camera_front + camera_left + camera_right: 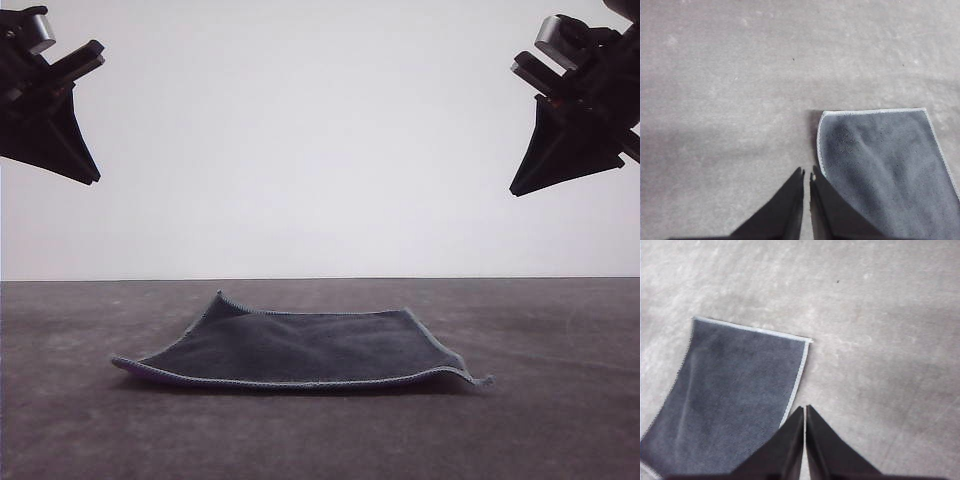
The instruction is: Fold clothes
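The cloth (300, 350) lay spread out on the desk (560, 420), grey face up. Both pincers, left (92, 178) and right (516, 190), hung closed above it, holding nothing.

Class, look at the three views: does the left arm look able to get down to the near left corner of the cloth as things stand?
Probably yes. The left pincer hangs raised above the table, shut and holding nothing, and nothing lies between it and the cloth, whose near left corner curls up a little.
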`<action>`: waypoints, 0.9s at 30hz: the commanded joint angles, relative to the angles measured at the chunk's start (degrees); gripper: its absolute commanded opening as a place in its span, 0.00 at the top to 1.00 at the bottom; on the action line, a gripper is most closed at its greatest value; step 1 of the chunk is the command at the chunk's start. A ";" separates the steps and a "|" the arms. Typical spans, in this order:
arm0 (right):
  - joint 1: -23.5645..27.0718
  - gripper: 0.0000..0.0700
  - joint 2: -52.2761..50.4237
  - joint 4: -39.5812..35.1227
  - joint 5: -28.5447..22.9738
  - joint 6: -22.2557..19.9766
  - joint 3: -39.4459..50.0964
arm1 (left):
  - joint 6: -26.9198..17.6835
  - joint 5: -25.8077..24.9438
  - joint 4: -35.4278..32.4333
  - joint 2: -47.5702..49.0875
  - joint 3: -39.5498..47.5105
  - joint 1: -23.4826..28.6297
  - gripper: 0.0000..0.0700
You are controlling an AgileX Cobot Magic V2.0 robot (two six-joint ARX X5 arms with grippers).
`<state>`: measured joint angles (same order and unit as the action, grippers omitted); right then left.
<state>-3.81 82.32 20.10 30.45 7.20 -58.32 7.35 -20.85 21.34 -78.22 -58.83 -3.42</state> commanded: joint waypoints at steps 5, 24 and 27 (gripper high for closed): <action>-0.17 0.13 0.83 0.63 -0.03 -0.78 -0.75 | -0.90 -0.22 0.16 -0.85 -1.03 -0.09 0.56; -2.31 0.13 7.39 -6.41 5.75 2.38 -1.86 | 2.23 -11.27 -4.90 -13.87 -3.24 -1.94 0.56; -2.77 0.13 12.30 -9.06 7.32 3.39 -2.95 | 2.37 -12.23 -6.46 -19.56 -6.15 -2.90 0.56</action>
<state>-6.33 92.66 12.13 37.31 9.31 -59.81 9.25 -32.21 15.89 -95.98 -63.27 -5.93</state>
